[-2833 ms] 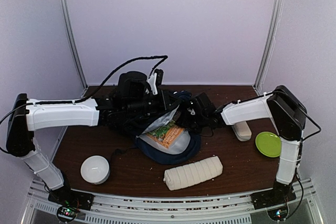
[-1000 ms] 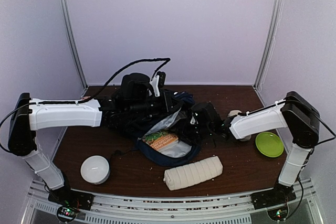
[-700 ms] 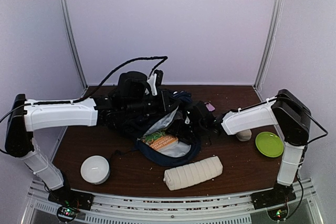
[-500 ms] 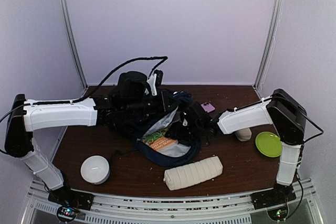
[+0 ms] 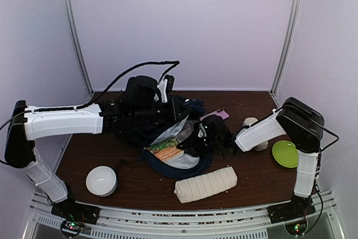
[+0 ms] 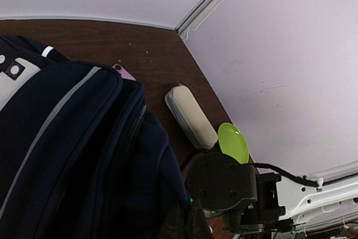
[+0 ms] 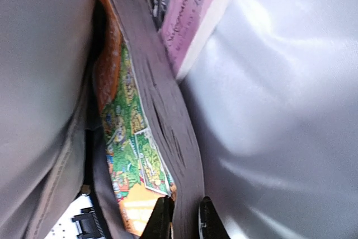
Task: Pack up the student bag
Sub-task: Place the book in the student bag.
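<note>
Mid-table, the student bag gapes: the left end effector, pinched together on its upper rim, seemingly holds the mouth open so the right end effector, clamped on the book, can pull it out

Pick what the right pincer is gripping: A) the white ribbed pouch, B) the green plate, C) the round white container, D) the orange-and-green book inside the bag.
D: in the right wrist view, the right pincer has one finger on each side of the book at its page edge, against the grey lining of the bag.
</note>
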Robot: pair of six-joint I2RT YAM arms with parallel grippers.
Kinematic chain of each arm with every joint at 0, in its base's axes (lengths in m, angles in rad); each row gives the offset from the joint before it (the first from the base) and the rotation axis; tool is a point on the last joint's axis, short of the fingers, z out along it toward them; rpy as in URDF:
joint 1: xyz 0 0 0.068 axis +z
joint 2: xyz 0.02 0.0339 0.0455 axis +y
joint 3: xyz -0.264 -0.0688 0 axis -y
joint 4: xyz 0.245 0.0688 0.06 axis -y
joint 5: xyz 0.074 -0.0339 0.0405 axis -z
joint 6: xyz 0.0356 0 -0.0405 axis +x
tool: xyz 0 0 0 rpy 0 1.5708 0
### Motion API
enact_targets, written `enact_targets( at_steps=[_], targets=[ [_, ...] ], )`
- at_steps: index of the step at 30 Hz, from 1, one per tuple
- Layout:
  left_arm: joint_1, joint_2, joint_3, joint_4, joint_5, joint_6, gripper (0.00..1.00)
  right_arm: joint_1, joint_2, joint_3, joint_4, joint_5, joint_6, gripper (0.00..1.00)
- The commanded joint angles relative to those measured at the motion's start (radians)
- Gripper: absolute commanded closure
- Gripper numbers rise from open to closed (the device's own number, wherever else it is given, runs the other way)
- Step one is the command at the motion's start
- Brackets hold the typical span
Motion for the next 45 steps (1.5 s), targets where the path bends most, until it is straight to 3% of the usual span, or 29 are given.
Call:
enact_targets(
  at_steps=[1,11,23,33,40,45],
  targets=[
    [-0.014,-0.078,0.054,0.111,-0.016,0.035,1.0,-0.008,-0.087,-0.027,0.132,-0.059,0.057,1.0],
    [-0.013,-0.178,0.022,-0.031,-0.176,0.176,1.0,-0.077,-0.368,-0.044,-0.028,-0.007,-0.011,1.0],
    [-0.008,-0.248,-0.017,-0.075,-0.273,0.244,1.0,-0.106,-0.51,-0.079,-0.172,-0.017,-0.105,1.0],
    [-0.008,-0.289,-0.062,-0.037,-0.202,0.245,1.0,-0.084,-0.451,-0.174,0.188,-0.03,-0.045,1.0],
    [-0.008,-0.373,-0.11,-0.014,-0.172,0.262,1.0,-0.055,-0.298,-0.179,0.573,0.036,0.148,1.0],
    [-0.008,-0.384,-0.083,-0.004,-0.174,0.251,1.0,-0.046,-0.194,-0.131,0.632,0.065,0.178,1.0]
  ],
)
